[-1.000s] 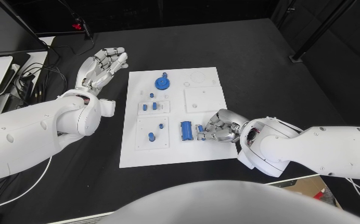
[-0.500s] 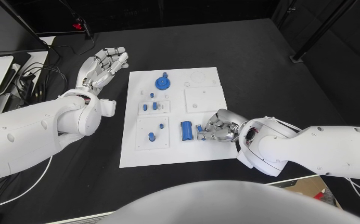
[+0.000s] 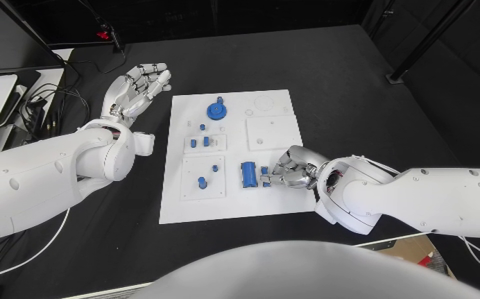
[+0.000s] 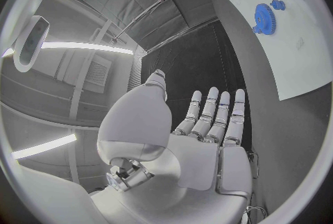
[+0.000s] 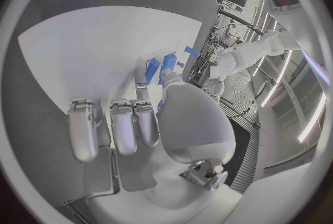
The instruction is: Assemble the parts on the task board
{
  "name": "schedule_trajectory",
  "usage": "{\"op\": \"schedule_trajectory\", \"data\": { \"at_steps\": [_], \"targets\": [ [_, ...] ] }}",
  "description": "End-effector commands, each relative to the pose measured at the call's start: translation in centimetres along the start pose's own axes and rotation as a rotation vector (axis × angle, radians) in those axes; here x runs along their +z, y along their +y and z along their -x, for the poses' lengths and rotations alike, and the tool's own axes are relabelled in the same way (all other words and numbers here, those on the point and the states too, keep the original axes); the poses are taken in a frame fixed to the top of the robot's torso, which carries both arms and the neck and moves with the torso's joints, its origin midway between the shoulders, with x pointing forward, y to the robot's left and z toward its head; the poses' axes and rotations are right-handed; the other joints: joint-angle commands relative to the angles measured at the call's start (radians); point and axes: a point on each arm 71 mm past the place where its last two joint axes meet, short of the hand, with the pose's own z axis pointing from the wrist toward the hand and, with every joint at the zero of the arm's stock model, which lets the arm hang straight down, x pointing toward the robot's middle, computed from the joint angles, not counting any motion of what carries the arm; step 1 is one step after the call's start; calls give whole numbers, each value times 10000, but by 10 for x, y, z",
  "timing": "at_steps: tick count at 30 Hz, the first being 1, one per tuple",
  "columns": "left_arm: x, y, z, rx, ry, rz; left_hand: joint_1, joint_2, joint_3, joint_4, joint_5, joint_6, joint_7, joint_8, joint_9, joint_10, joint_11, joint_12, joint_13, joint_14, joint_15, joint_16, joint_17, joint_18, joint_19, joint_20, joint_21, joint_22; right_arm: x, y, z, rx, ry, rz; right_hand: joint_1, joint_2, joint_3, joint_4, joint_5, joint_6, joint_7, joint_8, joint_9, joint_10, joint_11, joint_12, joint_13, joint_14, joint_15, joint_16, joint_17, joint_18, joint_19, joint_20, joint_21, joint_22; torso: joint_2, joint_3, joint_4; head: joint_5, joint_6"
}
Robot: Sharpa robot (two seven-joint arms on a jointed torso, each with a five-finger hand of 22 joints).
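The white task board (image 3: 270, 198) lies mid-table. It carries a blue gear (image 3: 217, 111), several small blue parts (image 3: 200, 142) and a long blue cylinder (image 3: 248, 174). My right hand (image 3: 292, 170) rests on the board's right part, just right of the cylinder. Its fingers are curled in, and a small blue part (image 3: 266, 172) is pinched at its fingertips. In the right wrist view the thumb (image 5: 182, 107) reaches toward blue parts (image 5: 151, 68) on the board (image 5: 97, 51). My left hand (image 3: 138, 89) is held on its side with its fingers side by side, off the board's far left corner, holding nothing. The left wrist view shows that hand (image 4: 208, 129) and the gear (image 4: 263, 15).
Black table surrounds the board. Cables and equipment (image 3: 30, 98) lie at the left edge, and a black post (image 3: 400, 73) stands at the far right. A bare square recess (image 3: 270, 131) sits on the board ahead of my right hand.
My right hand has stayed nearly in place beside the blue cylinder. The left hand has not moved.
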Motion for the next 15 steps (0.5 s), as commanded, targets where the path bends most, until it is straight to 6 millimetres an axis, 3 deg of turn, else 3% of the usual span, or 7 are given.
{"op": "schedule_trajectory", "data": {
  "at_steps": [1,7,10,12,15],
  "targets": [
    [1,-6,-1,-63,62,-683,-3,78,-48,-23,43,-74,1578,49,-9,-66,25,34,-16,-43,-30,66,-9,19,6,-8,61,-11,0,3,0,-34,-5,170,-218,28,-225,7,-335,83,17,-92,1,1040,-51,24,2629,1023,-56,25,2634,-74,1042,-21,33,2635,0,0,4,-5,0],
    [1,-6,-1,-67,67,-683,-3,78,-48,-23,43,-74,1578,49,-9,-66,25,34,-16,-43,-30,66,-9,19,6,-8,61,-11,-1,2,2,2,-151,234,-636,167,-727,16,-1370,147,13,-156,39,1040,-56,24,2629,1023,-67,25,2634,-74,1042,-30,33,2635,2,3,-2,11,0],
    [1,-6,-1,-67,67,-685,-3,78,-48,-23,43,-74,1578,49,-9,-66,25,34,-16,-43,-30,66,-9,19,6,-8,61,-11,-2,0,4,-97,-223,276,-672,188,-844,10,-1645,190,5,-144,68,1040,-55,24,2629,1023,-107,25,2634,-74,1042,-52,33,2635,1,4,-4,7,0],
    [1,-6,-1,-64,64,-684,6,95,-54,-24,52,-80,1579,54,-11,-72,25,50,-23,-45,-30,78,-26,19,4,-8,62,-12,-4,-1,5,-232,-235,299,-534,107,-903,-9,-1828,237,-19,-83,112,1040,-74,24,2629,1023,-142,25,2634,-74,1042,-80,33,2635,2,5,-3,8,0],
    [1,-6,-1,-59,58,-682,9,101,-56,-25,55,-83,1579,56,-11,-75,25,55,-25,-45,-30,82,-31,19,4,-8,63,-12,-5,-4,7,-466,-152,320,-172,-201,-951,14,-2263,382,-106,152,272,1040,-152,24,2629,1023,-212,25,2634,-74,1042,-145,33,2635,-3,2,-6,6,0]
  ]
}}
